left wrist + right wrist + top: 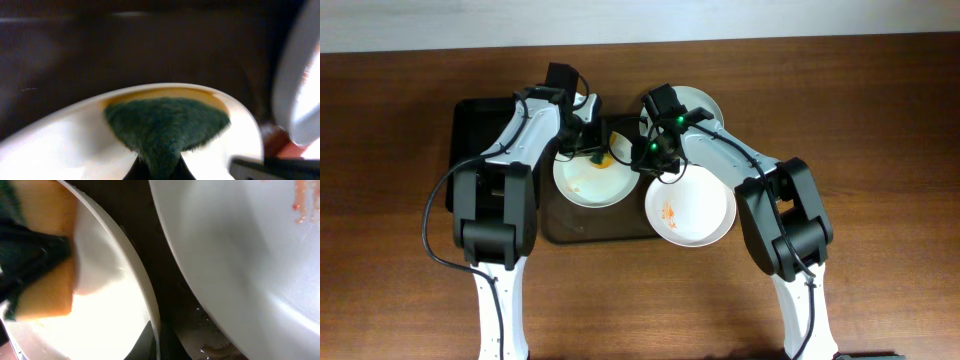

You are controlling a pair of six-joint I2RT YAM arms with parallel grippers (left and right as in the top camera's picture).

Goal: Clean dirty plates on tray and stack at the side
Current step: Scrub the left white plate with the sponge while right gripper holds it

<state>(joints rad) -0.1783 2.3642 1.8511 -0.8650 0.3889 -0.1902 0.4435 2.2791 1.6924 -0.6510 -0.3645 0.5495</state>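
Note:
A white plate lies on the dark brown tray. My left gripper is shut on a yellow-and-green sponge and presses it on this plate's far part. In the left wrist view the sponge's green pad lies on the plate, with my jaws below it. My right gripper is shut on this plate's right rim, its jaws either side. A second plate with an orange smear overhangs the tray's right end. A third plate lies behind the right arm.
A smaller black tray lies at the left, partly under the left arm. The brown wooden table surrounds the trays. In the right wrist view the smeared plate lies close to the held plate, with wet tray floor between them.

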